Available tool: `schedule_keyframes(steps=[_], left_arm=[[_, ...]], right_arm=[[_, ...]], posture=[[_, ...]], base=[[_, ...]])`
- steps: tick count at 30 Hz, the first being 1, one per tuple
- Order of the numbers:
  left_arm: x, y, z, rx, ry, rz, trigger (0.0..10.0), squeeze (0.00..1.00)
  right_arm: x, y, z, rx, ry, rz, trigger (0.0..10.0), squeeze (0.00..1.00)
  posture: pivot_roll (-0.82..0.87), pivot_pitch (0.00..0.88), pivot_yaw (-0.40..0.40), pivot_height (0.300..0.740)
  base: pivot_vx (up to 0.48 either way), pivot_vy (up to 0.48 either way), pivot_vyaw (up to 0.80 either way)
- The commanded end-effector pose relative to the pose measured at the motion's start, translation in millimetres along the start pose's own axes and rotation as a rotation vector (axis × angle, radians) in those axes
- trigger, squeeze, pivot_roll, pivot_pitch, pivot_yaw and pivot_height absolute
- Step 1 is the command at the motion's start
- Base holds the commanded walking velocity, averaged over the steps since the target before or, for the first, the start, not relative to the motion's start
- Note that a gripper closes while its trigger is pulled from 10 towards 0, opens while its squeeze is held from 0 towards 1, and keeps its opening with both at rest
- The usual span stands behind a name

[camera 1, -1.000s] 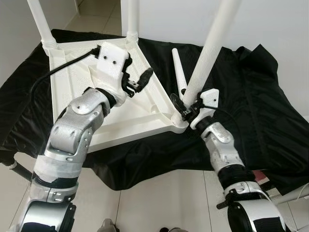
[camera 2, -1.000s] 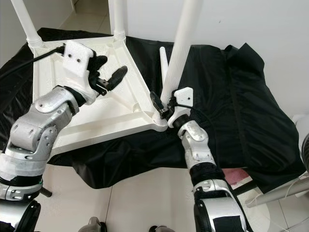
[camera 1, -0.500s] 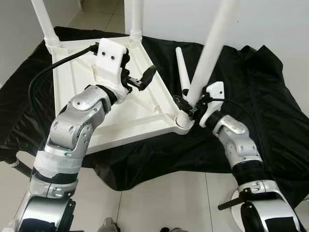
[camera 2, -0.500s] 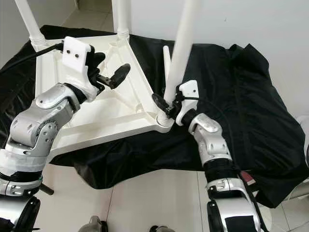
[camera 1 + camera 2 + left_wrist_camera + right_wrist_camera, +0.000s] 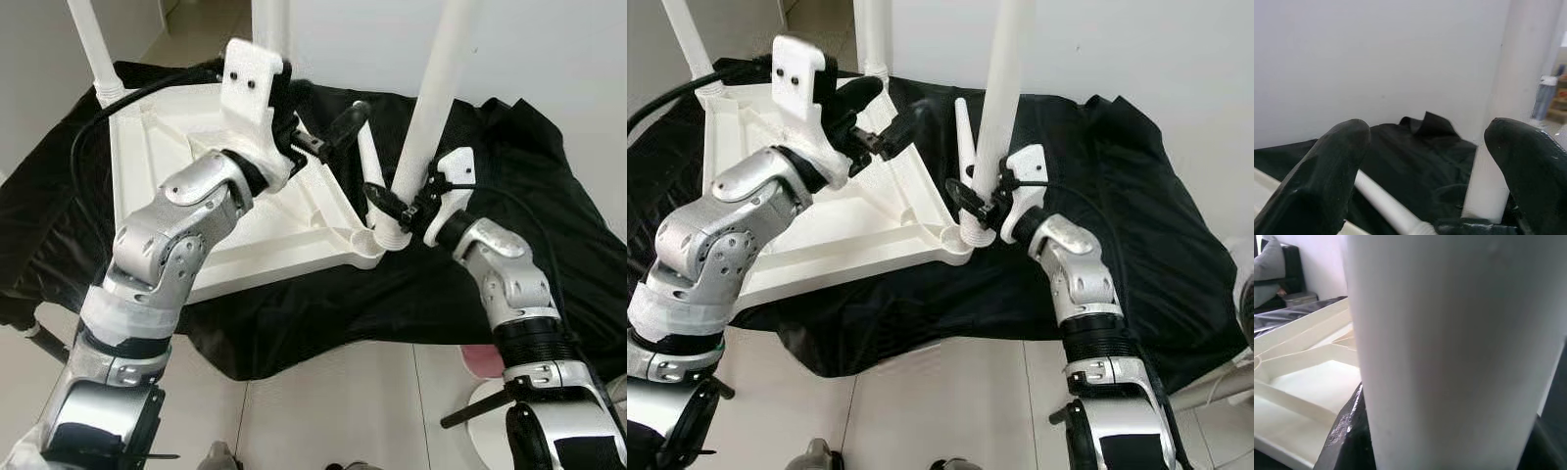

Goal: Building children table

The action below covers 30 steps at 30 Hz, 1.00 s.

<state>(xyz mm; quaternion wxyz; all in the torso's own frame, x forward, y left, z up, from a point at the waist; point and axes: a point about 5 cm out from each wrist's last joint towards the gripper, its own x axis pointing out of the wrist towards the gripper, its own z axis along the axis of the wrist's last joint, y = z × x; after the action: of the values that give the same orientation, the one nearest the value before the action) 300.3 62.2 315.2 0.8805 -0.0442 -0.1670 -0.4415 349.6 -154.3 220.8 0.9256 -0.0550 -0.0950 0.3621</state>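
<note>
Right gripper (image 5: pixel 397 210) clamped on table leg (image 5: pixel 431 93) at corner socket of upturned tabletop (image 5: pixel 157 166) — could cross-thread if tilted. Left gripper (image 5: pixel 328 137) open, empty, over tabletop — might knock loose leg (image 5: pixel 366 157).

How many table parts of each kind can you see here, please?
Upside-down white tabletop: 1
Legs standing in its corners: 2
Leg held by the right gripper: 1
Loose leg lying on the black cloth: 1
Total: 5
</note>
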Motion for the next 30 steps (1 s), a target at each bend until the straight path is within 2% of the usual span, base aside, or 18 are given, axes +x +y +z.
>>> schedule_keyframes(steps=[1, 3, 9, 10, 12, 16, 22, 30], left_arm=[[-2.8, -35.2, 2, -0.034, -0.004, -0.613, 10.0, 0.00], [-0.8, -39.1, -5, -0.063, 0.016, -0.654, 10.0, 0.00], [3.3, -45.9, -16, -0.096, 0.048, -0.689, 10.0, 0.00], [4.5, -52.1, -14, -0.108, 0.045, -0.744, 10.0, 0.00], [3.6, -54.9, -13, -0.110, 0.050, -0.781, 10.0, 0.00], [9.9, -56.5, -6, -0.105, 0.036, -0.801, 10.0, 0.00], [14.1, -55.2, -5, -0.109, 0.033, -0.794, 10.0, 0.00], [28.3, -45.6, -13, -0.156, 0.101, -0.693, 10.0, 0.00]], right_arm=[[-0.3, 4.8, 1, -0.008, 0.019, 0.045, 10.0, 0.00], [0.0, 8.0, -2, -0.006, 0.032, 0.062, 10.0, 0.00], [0.6, 14.8, -4, -0.003, 0.049, 0.096, 10.0, 0.00], [1.3, 18.3, -6, 0.001, 0.057, 0.109, 10.0, 0.00], [1.9, 18.9, -7, 0.004, 0.062, 0.110, 10.0, 0.00], [2.5, 26.8, -9, 0.012, 0.076, 0.147, 10.0, 0.00], [3.4, 32.8, -12, 0.011, 0.090, 0.180, 10.0, 0.00], [4.0, 36.0, -14, 0.007, 0.106, 0.180, 10.0, 0.00]], posture=[[0.05, 0.015, -0.082, 0.740], [0.05, 0.013, -0.080, 0.740], [0.05, 0.012, -0.076, 0.740], [0.04, 0.010, -0.070, 0.740], [0.04, 0.009, -0.067, 0.740], [0.04, 0.008, -0.062, 0.740], [0.03, 0.008, -0.054, 0.740], [0.03, 0.006, -0.045, 0.740]], base=[[0.000, 0.000, 0.00], [0.000, 0.000, 0.00], [0.000, 0.000, 0.00], [0.000, 0.000, 0.00], [0.000, 0.000, 0.00], [0.000, 0.000, 0.00], [0.000, 0.000, 0.00], [0.000, 0.000, 0.00]])
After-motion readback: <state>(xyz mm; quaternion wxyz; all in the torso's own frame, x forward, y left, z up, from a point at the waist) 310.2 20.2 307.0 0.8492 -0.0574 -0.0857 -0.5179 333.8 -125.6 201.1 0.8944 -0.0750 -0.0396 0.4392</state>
